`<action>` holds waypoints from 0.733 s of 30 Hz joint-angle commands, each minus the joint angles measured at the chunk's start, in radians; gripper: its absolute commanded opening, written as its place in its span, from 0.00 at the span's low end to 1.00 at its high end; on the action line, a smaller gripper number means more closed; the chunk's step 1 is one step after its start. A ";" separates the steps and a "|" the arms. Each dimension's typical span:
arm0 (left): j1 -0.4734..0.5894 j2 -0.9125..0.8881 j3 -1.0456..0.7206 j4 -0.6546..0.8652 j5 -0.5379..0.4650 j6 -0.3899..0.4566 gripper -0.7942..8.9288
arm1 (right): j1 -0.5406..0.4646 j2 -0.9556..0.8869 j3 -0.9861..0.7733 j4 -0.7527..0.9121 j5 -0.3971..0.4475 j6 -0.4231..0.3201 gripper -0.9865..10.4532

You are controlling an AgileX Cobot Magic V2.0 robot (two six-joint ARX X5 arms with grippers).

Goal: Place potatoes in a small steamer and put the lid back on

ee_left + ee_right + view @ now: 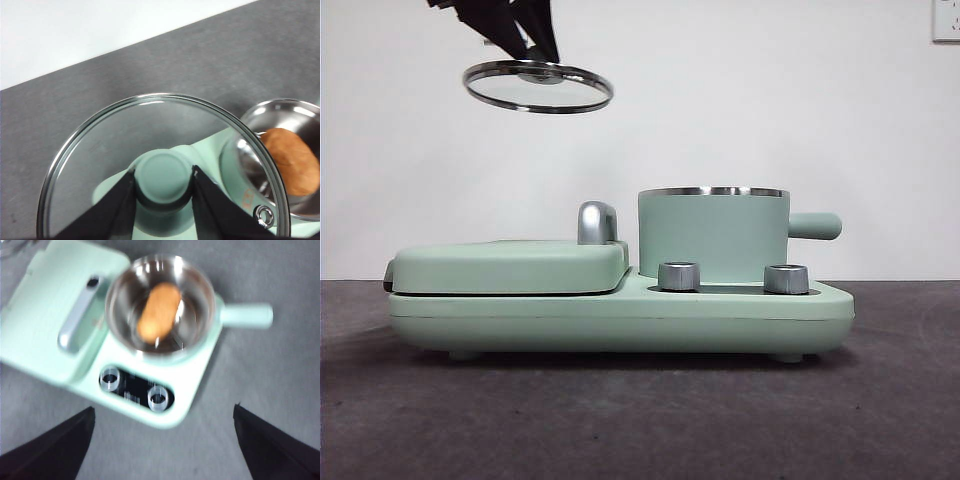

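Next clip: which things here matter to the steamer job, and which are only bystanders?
In the job:
- potato, already lying in the small steamer
- lid, held by its knob in the left gripper, up in the air, off to the side of the steamer
- right gripper, open, empty

Bystanders:
- griddle cover with chrome handle
- two knobs

Left pincer (163,186) clamps the lid (100,150) aloft; right pincer (162,440) hangs spread wide.

You've got a mint-green cooker base (620,320) on the grey table (640,420), flat griddle cover (510,265) shut, chrome handle (597,222) on top, two steel knobs (679,276) out front.
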 commanded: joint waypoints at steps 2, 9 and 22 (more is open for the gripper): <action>-0.044 -0.005 0.027 0.029 0.003 -0.004 0.10 | 0.034 -0.166 -0.192 -0.021 0.002 -0.006 0.47; -0.135 0.008 0.026 0.071 0.003 -0.003 0.10 | 0.103 -0.502 -0.630 0.290 -0.004 0.122 0.47; -0.233 0.160 0.026 0.224 0.076 0.016 0.10 | 0.138 -0.797 -1.048 0.511 0.010 0.256 0.47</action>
